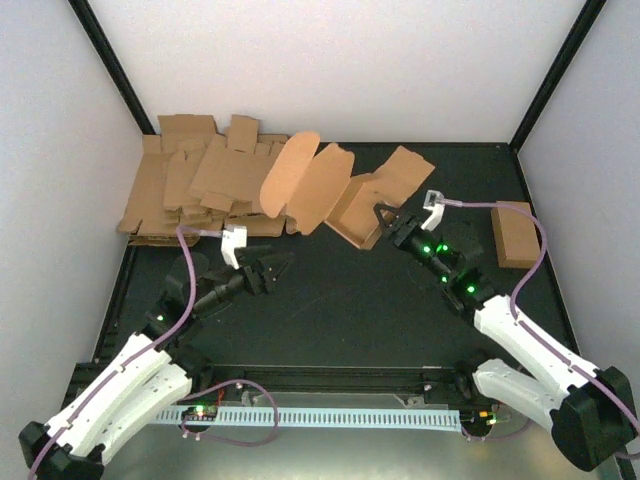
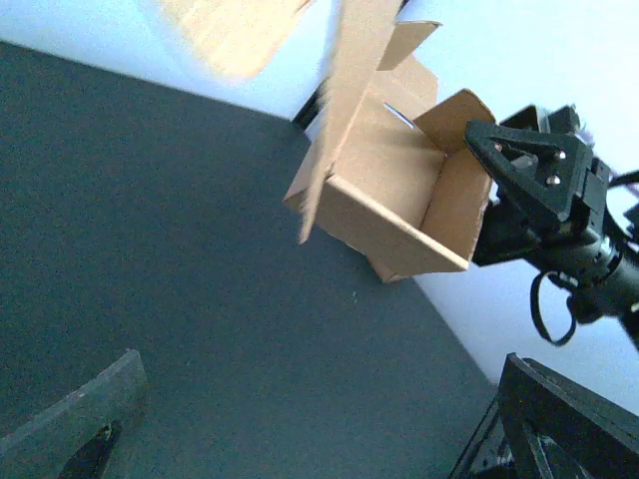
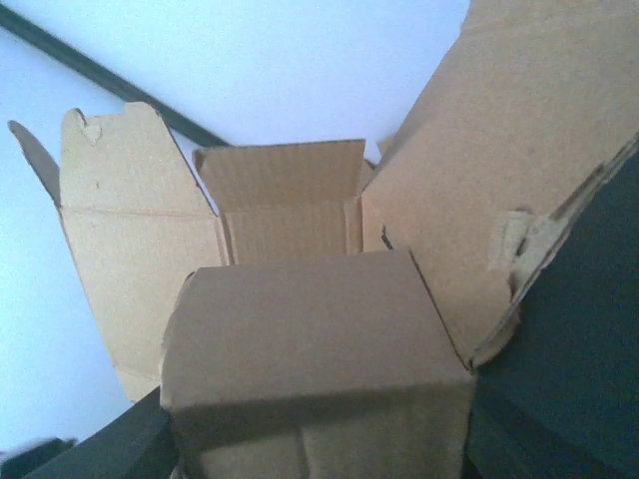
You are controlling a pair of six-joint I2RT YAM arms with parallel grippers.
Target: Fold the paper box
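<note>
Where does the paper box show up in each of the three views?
Top external: box at rear centre, just right of the heap.
Left wrist: box upper centre-right, its open inside showing.
Right wrist: box fills most of the frame, close up.
Shared landmark: the dark table.

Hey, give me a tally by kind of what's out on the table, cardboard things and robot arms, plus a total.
Half-folded paper box: 1
Heap of flat cardboard blanks: 1
Closed cardboard brick: 1
Robot arms: 2 (left arm, right arm)
Total: 5
</note>
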